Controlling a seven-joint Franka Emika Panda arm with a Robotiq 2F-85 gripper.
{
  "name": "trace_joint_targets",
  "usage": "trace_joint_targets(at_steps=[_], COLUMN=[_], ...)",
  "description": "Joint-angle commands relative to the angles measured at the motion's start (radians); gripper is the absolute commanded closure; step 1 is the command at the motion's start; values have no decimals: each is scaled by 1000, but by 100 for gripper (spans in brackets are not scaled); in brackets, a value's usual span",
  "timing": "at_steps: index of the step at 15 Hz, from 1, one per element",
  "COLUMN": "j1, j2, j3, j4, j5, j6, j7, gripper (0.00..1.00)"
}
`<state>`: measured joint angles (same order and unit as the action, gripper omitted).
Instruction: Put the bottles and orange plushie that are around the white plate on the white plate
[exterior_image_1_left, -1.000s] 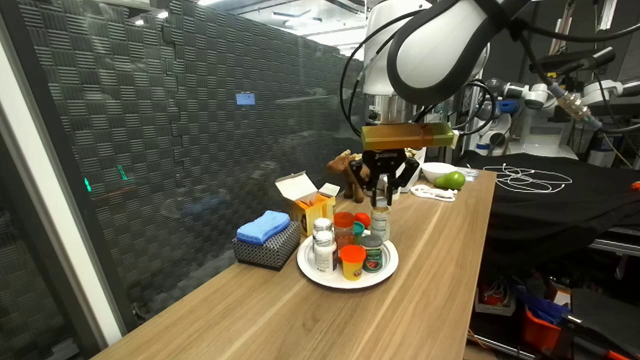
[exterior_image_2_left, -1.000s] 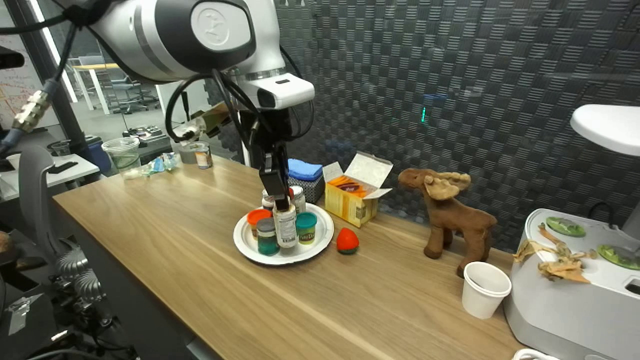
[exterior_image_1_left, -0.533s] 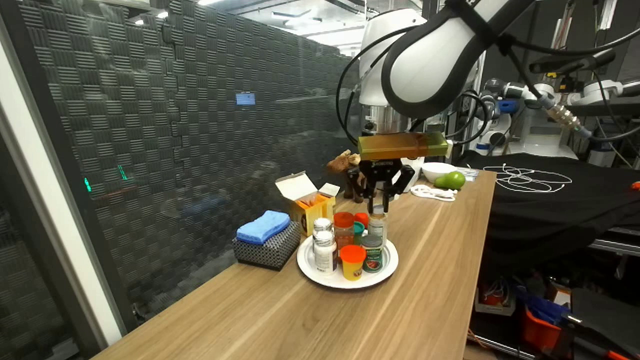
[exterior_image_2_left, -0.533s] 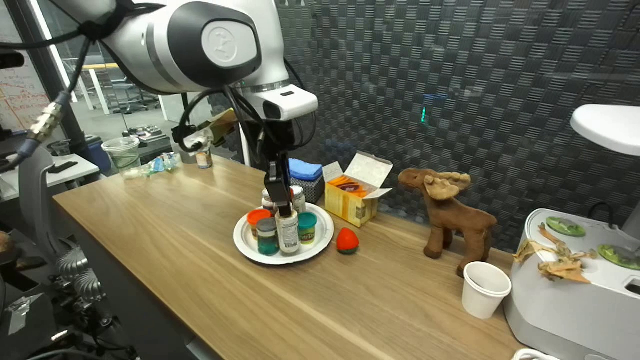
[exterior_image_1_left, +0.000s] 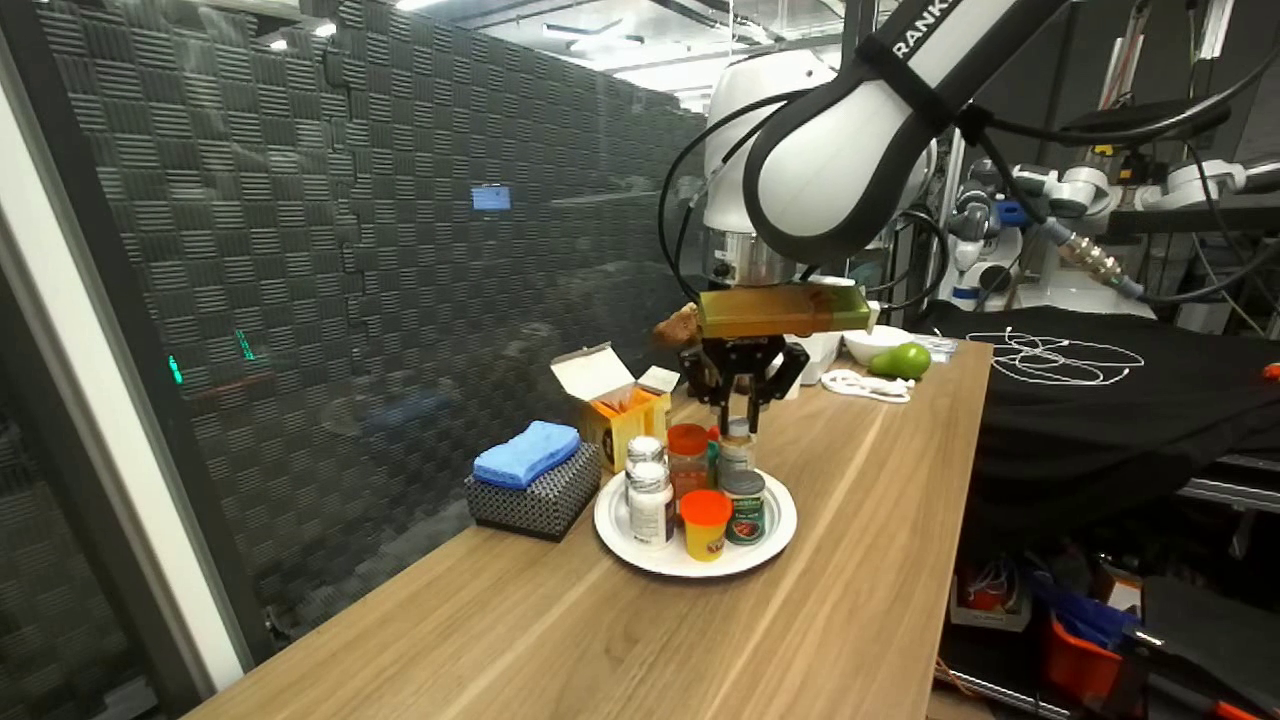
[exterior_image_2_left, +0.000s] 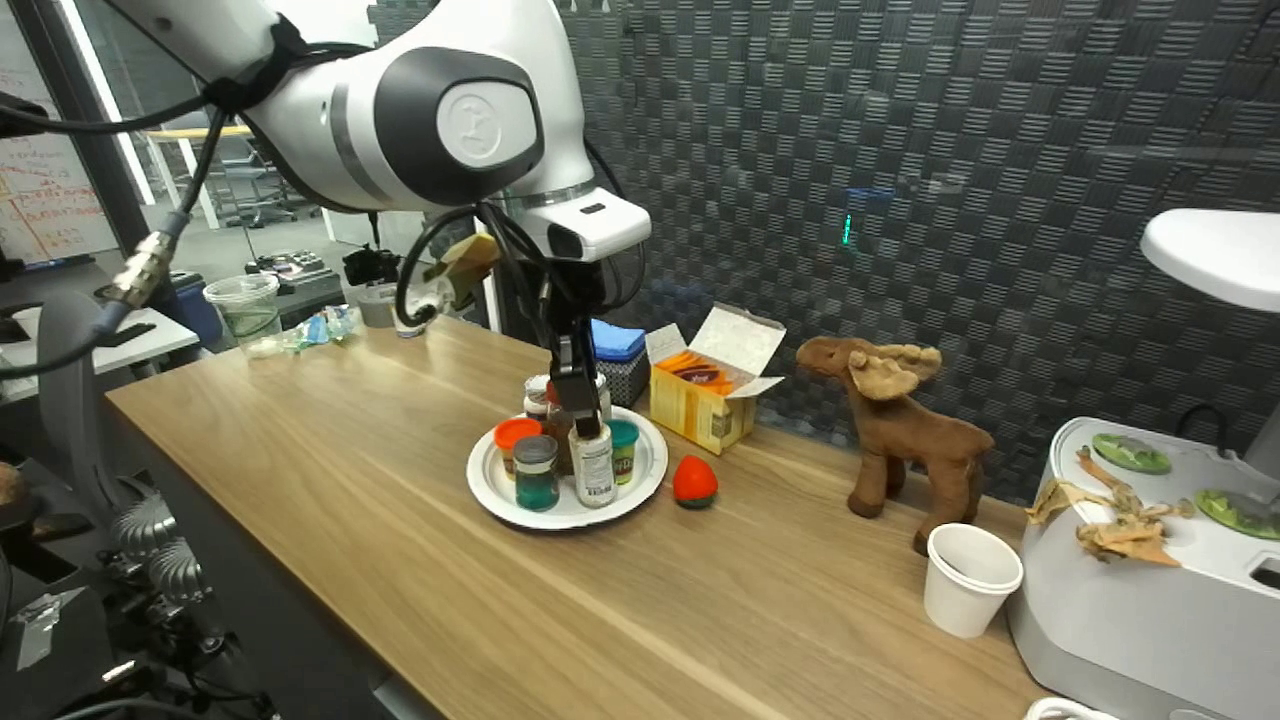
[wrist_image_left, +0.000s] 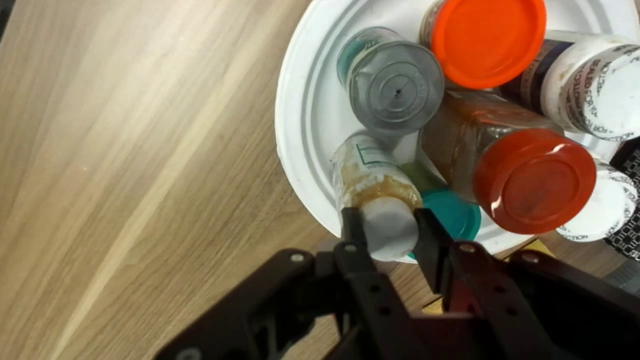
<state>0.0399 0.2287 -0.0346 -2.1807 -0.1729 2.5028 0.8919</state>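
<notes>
A robot gripper (wrist_image_left: 388, 220) pinches a white-capped bottle (exterior_image_2_left: 595, 472) by its cap, roughly upright over a white plate (exterior_image_1_left: 613, 528), just inside the rim; whether the base touches the plate cannot be told. Standing on the plate are two white bottles (exterior_image_1_left: 652, 518), a red-capped jar (wrist_image_left: 532, 182), a grey-capped jar (exterior_image_2_left: 537, 488), an orange-lidded tub (exterior_image_1_left: 706, 532) and a teal-lidded tub (wrist_image_left: 452, 215). In an exterior view, the orange plush toy (exterior_image_2_left: 695, 480) sits on the desk (exterior_image_2_left: 560, 600) just outside the plate's rim, on the side toward a brown plush moose (exterior_image_2_left: 910, 435). A yellow box (exterior_image_2_left: 700, 412), flaps up, stands near the desk's edge along the dark wall (exterior_image_2_left: 1000, 150).
</notes>
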Motion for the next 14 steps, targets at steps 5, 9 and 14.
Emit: trace_joint_targets(at_steps=[5, 9, 14], j1=[22, 27, 33], j2=[36, 57, 65], j3=[-10, -8, -18], j4=[61, 66, 66], j5=[22, 31, 18], j6=[14, 12, 32], j7=[-16, -22, -7], gripper=[87, 87, 86])
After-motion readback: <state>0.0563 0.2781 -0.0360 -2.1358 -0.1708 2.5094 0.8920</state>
